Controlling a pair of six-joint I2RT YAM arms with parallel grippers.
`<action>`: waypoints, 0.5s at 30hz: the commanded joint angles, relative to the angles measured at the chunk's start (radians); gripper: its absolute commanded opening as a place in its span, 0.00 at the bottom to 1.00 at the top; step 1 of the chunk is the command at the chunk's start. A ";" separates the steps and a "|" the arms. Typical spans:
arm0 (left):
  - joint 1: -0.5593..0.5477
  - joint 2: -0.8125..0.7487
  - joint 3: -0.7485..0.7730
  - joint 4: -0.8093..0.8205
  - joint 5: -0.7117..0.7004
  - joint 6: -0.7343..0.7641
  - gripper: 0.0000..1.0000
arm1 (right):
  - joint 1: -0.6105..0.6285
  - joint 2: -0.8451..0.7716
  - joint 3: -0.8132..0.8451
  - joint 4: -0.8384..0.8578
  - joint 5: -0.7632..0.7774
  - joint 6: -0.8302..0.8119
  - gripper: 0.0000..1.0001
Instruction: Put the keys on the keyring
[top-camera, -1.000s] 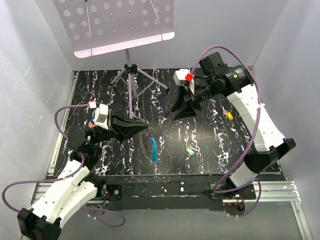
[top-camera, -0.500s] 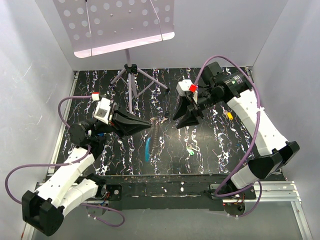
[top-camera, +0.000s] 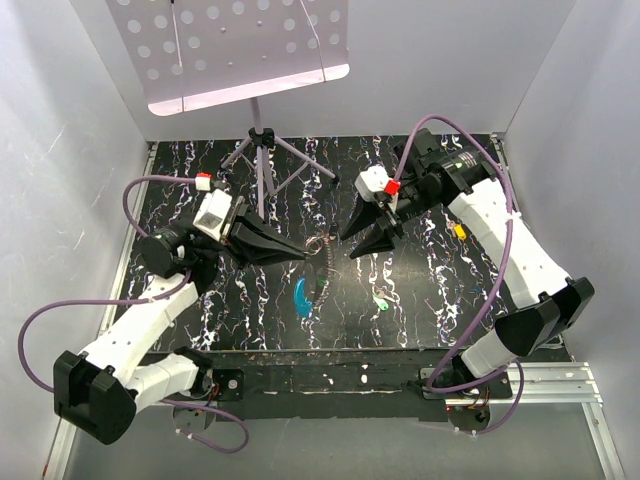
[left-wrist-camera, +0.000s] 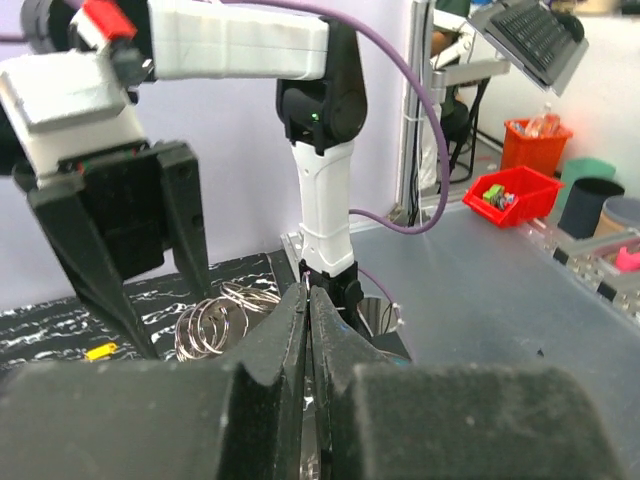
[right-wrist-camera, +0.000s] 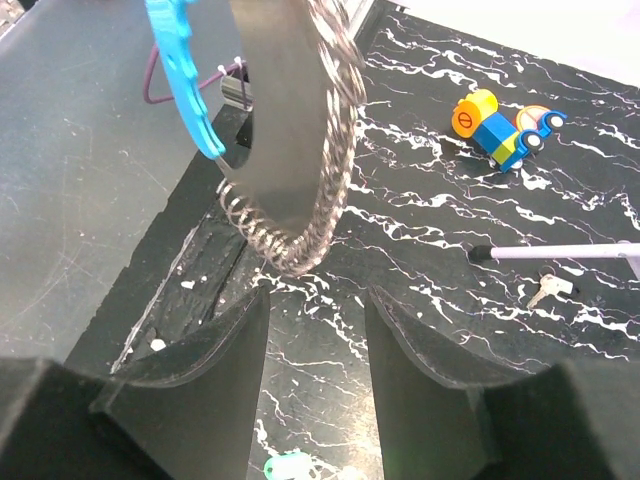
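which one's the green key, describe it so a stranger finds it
On the black marbled table, look toward the front edge, just right of centre. The key lies flat there, tiny; its bright green head sets it apart from the blue tag on its left.

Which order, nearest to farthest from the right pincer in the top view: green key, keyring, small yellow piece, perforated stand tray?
From the right pincer:
1. keyring, just to its left, mid-table.
2. green key, toward the near edge, slightly right.
3. small yellow piece, further right, beside the right arm.
4. perforated stand tray, far back, to the left.
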 joint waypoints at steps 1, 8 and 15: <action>0.001 -0.009 0.081 0.058 0.085 -0.004 0.00 | -0.003 0.022 0.014 -0.243 0.019 -0.038 0.51; -0.003 0.034 0.173 0.238 0.099 -0.145 0.00 | -0.005 0.039 0.008 -0.214 0.108 0.013 0.52; -0.023 0.095 0.353 0.333 0.064 -0.236 0.00 | -0.005 0.048 -0.009 -0.232 0.093 0.004 0.52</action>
